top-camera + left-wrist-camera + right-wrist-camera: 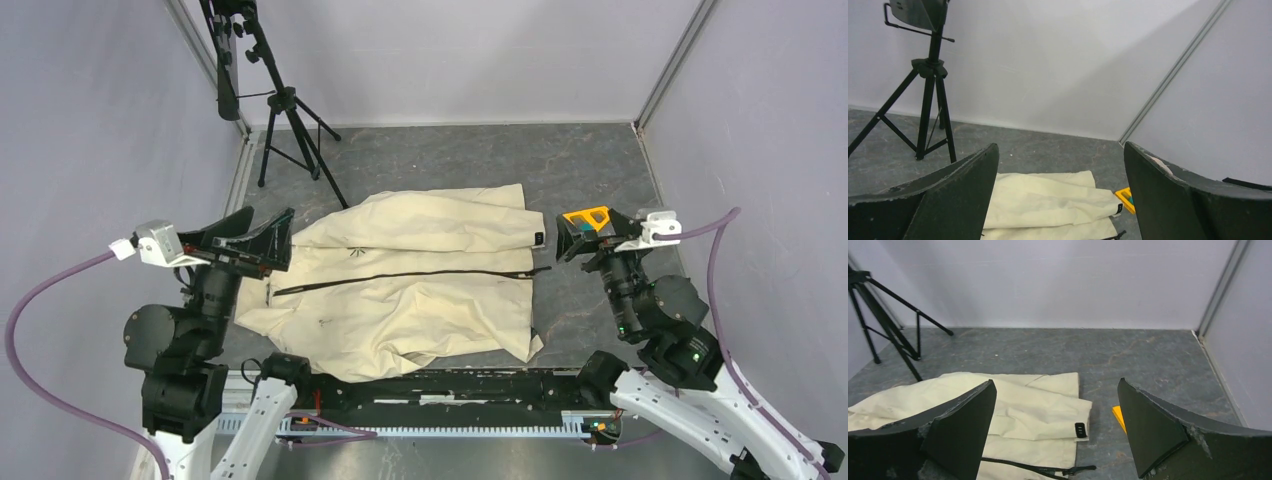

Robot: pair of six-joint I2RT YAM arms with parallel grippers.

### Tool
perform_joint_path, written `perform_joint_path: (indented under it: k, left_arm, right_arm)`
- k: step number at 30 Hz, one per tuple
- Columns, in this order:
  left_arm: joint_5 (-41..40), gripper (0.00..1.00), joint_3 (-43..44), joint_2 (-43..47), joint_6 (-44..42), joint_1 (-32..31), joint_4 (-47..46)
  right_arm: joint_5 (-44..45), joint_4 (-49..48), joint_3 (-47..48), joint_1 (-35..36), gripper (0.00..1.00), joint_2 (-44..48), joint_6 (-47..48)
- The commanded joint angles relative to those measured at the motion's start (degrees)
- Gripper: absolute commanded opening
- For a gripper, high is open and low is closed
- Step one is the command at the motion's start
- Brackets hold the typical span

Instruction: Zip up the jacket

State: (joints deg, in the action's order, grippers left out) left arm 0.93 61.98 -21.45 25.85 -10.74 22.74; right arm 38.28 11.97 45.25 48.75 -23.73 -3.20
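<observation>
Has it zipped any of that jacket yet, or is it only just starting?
Looks like the very start. Done: the jacket lies spread on the table, its zipper running between the arms. In hand: nothing; the left gripper and right gripper stand open at either end, holding no fabric. Left: the zipping itself; how much is already closed cannot be told.

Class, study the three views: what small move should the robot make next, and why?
Probably lower the right gripper toward the zipper end at the hem of the jacket: it and the left gripper are open and empty, and that end lies nearest the right.
</observation>
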Motion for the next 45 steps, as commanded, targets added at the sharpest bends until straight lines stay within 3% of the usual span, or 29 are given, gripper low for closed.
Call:
perform_joint_path:
  k: [1,12,15,22,35,39,45]
  left_arm:
    - [3.03,1.00,-0.80,-2.43,1.63,-0.06,-0.16]
    - [15.92,1.00,-4.90,-6.48,4.36,-0.07,-0.06]
    - [19.58,1.00,-5.95,-7.66,4.98,-0.07,0.11]
    - [28.95,1.00,-7.00,-12.75,6.25,-0.07,2.48]
    - [33.96,1.00,-12.59,-14.65,6.66,-0.07,3.41]
    - [35.32,1.00,-14.69,-14.42,8.54,-0.14,1.52]
    - [36.97,1.00,-16.52,-13.61,9.12,-0.16,0.72]
  right_arm:
    - [7.42,-0.01,-1.52,0.30,0.98,-3.71,-1.34]
    - [19.87,-1.75,-7.60,0.29,0.98,-12.65,-4.77]
    - [19.13,-1.95,-9.50,0.21,0.98,-13.43,-5.15]
    - [6.58,-3.51,-15.36,-1.88,0.89,-16.67,-7.96]
    - [-53.27,-18.84,-25.15,-40.37,0.57,-34.20,-17.56]
    - [-60.18,-22.63,-25.74,-45.68,0.55,-39.68,-18.27]
    - [-59.72,-24.32,-27.58,-47.15,0.50,-40.16,-20.31]
